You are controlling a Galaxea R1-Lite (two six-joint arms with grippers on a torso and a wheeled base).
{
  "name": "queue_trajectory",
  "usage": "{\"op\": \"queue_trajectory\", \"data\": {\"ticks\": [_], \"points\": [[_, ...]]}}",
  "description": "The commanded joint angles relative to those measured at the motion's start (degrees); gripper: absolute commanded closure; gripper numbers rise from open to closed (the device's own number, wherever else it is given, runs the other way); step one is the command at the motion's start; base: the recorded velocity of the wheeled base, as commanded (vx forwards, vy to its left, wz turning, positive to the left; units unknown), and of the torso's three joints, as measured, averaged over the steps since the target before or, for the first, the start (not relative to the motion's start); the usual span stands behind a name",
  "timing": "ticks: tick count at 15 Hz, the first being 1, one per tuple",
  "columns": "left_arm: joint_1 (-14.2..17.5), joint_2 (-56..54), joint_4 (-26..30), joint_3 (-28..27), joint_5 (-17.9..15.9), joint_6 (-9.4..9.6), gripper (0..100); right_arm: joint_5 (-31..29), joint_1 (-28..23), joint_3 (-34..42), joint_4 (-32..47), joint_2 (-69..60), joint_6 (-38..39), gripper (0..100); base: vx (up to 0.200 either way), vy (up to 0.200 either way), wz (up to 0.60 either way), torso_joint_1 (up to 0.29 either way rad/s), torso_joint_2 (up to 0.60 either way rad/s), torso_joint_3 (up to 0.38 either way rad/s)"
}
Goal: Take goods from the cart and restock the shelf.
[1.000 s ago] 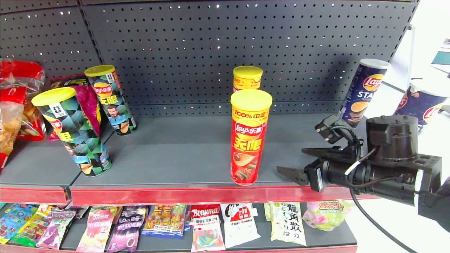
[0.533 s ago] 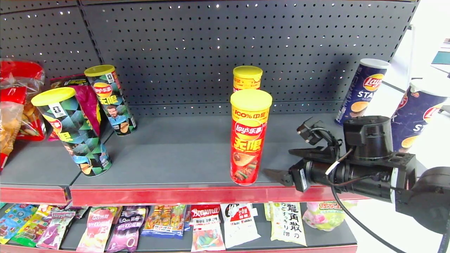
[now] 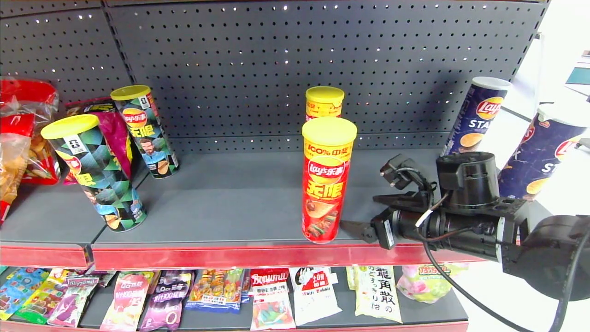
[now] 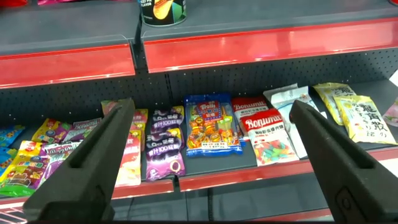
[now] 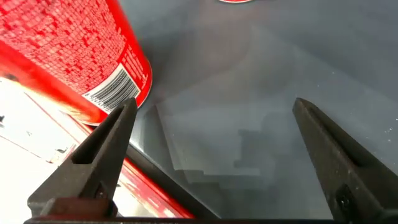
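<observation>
A red chip can (image 3: pixel 328 180) with a yellow lid stands upright at the front of the grey shelf (image 3: pixel 230 198). My right gripper (image 3: pixel 359 211) is open just to its right, level with the can's base. One fingertip (image 3: pixel 346 225) lies close beside the base; whether it touches I cannot tell. In the right wrist view the red can (image 5: pixel 74 56) sits beside one finger of the open gripper (image 5: pixel 214 102), with bare shelf between the fingers. My left gripper (image 4: pixel 211 106) is open and holds nothing, in front of the lower shelf of candy bags (image 4: pixel 208 127).
A second red can (image 3: pixel 324 102) stands behind the first. Two blue cans (image 3: pixel 477 121) (image 3: pixel 544 147) lean at the right end. Two green-black cans (image 3: pixel 94 173) (image 3: pixel 144 131) and snack bags (image 3: pixel 23 133) stand at the left. The shelf has a red front lip (image 3: pixel 230 256).
My right arm has moved left along the shelf front, bringing its open gripper up beside the red can's base. The cans have not moved.
</observation>
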Motion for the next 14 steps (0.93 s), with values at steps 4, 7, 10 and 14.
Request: {"op": "queue_trajectory", "data": {"ticks": [4,7,10,14], "points": [[0.00,0.13,0.02,0.02,-0.02,-0.07,0,0.04,0.11,-0.52,0.00,0.42,-0.01,0,0.000,0.000,0.00,0.000,0.00,0.000],[0.00,0.13,0.02,0.02,-0.02,-0.07,0,0.13,0.11,-1.13,0.00,0.68,-0.01,0,0.000,0.000,0.00,0.000,0.00,0.000],[0.00,0.13,-0.07,0.02,-0.02,-0.07,0,0.04,1.34,-1.49,0.00,0.85,0.08,0,0.000,0.000,0.00,0.000,0.00,0.000],[0.00,0.13,0.02,0.02,-0.02,-0.07,0,0.04,1.87,-2.28,0.00,1.29,0.08,0,0.000,0.000,0.00,0.000,0.00,0.000]]}}
